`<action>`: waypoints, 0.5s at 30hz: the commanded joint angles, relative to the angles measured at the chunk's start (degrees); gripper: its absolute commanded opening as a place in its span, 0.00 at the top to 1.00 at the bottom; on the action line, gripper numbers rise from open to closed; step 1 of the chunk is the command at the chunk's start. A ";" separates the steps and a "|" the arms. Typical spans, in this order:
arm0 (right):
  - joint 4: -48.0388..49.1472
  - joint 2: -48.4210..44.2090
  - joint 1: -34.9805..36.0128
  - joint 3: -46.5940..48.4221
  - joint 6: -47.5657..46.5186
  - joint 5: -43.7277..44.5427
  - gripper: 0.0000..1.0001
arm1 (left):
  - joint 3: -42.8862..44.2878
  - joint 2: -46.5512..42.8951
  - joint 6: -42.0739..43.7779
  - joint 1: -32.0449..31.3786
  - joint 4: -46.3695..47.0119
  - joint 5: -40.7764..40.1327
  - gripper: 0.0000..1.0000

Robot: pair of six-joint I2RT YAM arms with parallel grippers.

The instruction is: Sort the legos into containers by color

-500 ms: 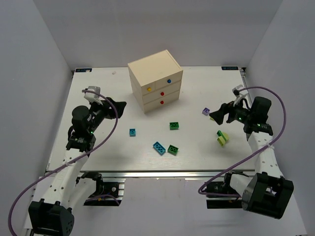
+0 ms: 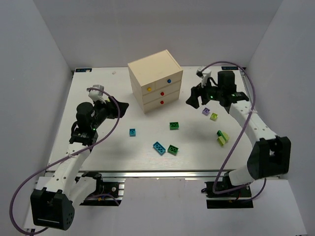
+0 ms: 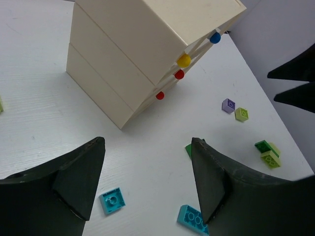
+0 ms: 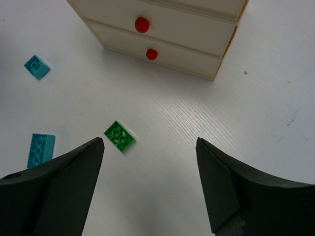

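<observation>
The right gripper (image 2: 192, 101) has swung from the purple brick (image 2: 206, 111) over to the chest (image 2: 153, 73), jaws wide and empty like those of the left gripper (image 2: 121, 107), so the legos (image 2: 173, 126) all still lie on the table (image 2: 123, 158) and no drawer is opened yet.

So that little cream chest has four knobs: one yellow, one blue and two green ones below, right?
Not quite. The two lower knobs on the chest are red, not green; the yellow knob and blue knob are as you say. The top external view shows it.
</observation>
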 commanded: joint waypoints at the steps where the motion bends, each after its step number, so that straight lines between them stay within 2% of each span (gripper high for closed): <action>1: 3.76 5.61 3.29 6.44 7.35 2.50 0.22 | 1.84 0.88 0.46 -0.06 -0.03 0.95 0.19; 2: 3.94 9.28 3.74 10.63 11.72 2.93 0.37 | 1.84 1.32 0.64 -0.06 -0.12 1.03 0.19; 3: 4.03 11.15 4.79 12.50 13.51 3.46 0.46 | 1.84 1.93 0.99 -0.06 -0.20 0.86 0.19; 5: 4.99 15.27 7.50 16.89 19.46 6.09 0.53 | 1.84 2.55 1.43 -0.06 -0.47 0.69 0.19; 7: 7.35 17.74 8.83 18.49 25.26 8.02 0.51 | 1.84 2.90 1.87 -0.06 -0.64 0.33 0.19; 15: 14.93 19.42 12.26 19.37 36.54 12.60 0.44 | 2.54 4.13 2.66 -0.06 -1.61 0.33 0.18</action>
